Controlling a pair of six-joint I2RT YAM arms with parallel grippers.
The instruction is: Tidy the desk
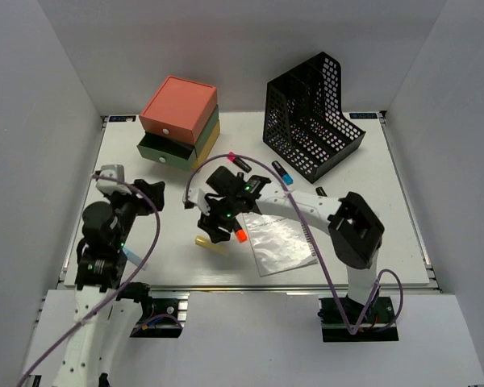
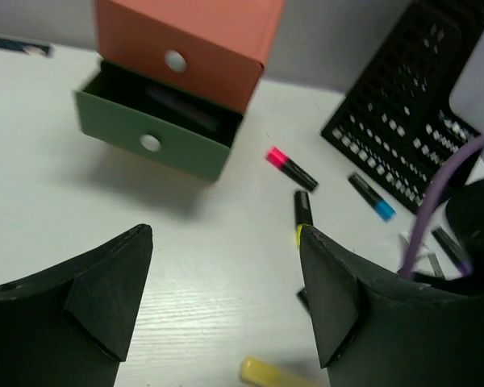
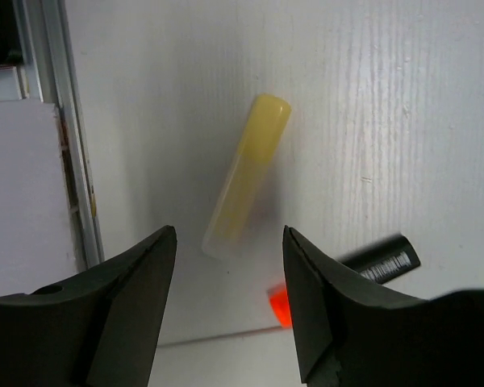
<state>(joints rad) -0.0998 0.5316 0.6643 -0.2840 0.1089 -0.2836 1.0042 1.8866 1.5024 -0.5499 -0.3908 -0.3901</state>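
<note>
The white desk (image 1: 371,218) holds scattered markers. My right gripper (image 1: 216,228) is open and empty, hovering low over a yellow highlighter (image 1: 209,242). In the right wrist view the highlighter (image 3: 250,169) lies just beyond my open gripper (image 3: 228,234), with an orange-capped black marker (image 3: 278,305) beside the right finger. My left gripper (image 1: 141,201) is open and empty at the left; in its own view the gripper (image 2: 224,234) is above bare desk (image 2: 64,210), with the highlighter's end (image 2: 274,375) below it.
The stacked drawer box (image 1: 180,121) stands back left with its green drawer (image 2: 145,133) pulled open. A black mesh file holder (image 1: 313,113) stands back right. A pink-capped marker (image 1: 239,161), a blue-capped marker (image 1: 282,172) and a clear plastic sleeve (image 1: 278,242) lie mid-desk. The metal rail (image 3: 68,161) runs close.
</note>
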